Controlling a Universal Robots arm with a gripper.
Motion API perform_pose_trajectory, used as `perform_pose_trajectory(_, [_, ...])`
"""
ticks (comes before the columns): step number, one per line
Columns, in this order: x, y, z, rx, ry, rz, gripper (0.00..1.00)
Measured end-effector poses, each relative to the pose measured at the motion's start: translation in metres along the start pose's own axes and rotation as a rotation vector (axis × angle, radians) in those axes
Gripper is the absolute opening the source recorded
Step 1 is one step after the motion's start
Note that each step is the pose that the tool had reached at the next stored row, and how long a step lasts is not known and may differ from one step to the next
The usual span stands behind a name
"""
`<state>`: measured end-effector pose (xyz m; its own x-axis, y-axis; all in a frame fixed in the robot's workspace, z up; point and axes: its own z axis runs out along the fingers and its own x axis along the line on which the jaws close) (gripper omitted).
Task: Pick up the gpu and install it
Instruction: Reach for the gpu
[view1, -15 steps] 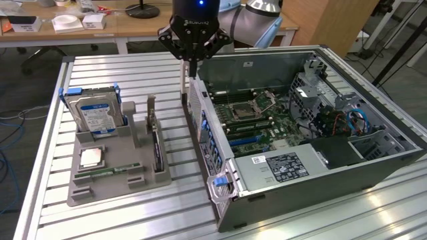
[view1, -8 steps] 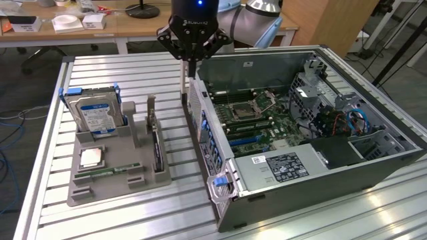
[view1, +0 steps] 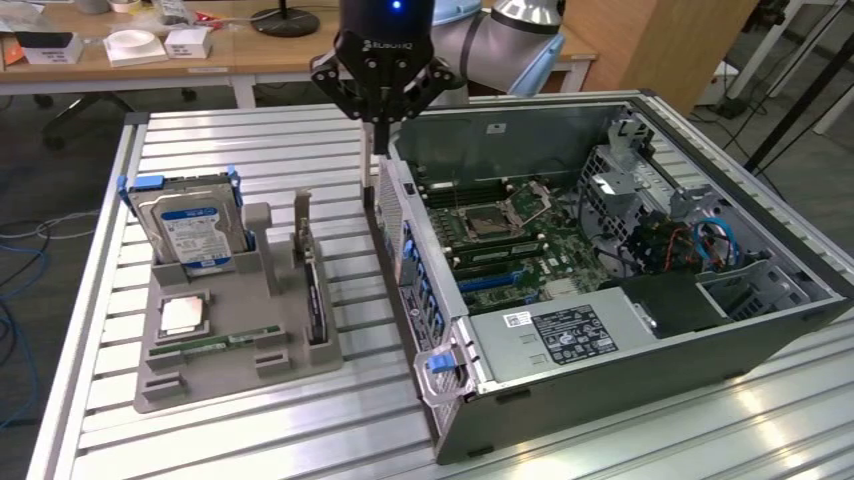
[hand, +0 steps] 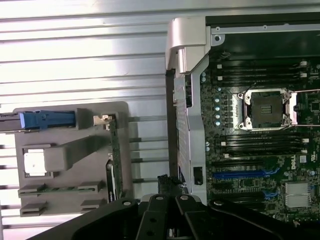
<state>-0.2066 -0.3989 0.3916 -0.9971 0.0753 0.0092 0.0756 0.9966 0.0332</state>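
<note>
One slatted metal tabletop (view1: 267, 150), wooden desks (view1: 254, 52) upper left. Lower left, gpu (view1: 315, 300) on edge in grey holder (view1: 214, 385): thin dark card, silvery bracket. Jaws pressed together.

Bright, even overhead light meets you in exterior view. Table slats (view1: 267, 150) throw white glare streaks, strongest at 5 o'clock. Computer case (view1: 641, 380) interior sits in shade, darkest toward 3 o'clock. Gray tray (view1: 214, 370) casts short, soft shadows; gpu (view1: 315, 300) reads to you as near-black strip. In wrist view, same slats wash out almost white, case's metal corner (hand: 187, 40) gleams, motherboard (hand: 260, 150) stays dim.
</note>
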Motion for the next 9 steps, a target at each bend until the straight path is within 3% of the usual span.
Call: perform_pose_trajectory(9, [0.0052, -0.0004, 0.0001, 0.0006, 0.0004, 0.0, 0.11])
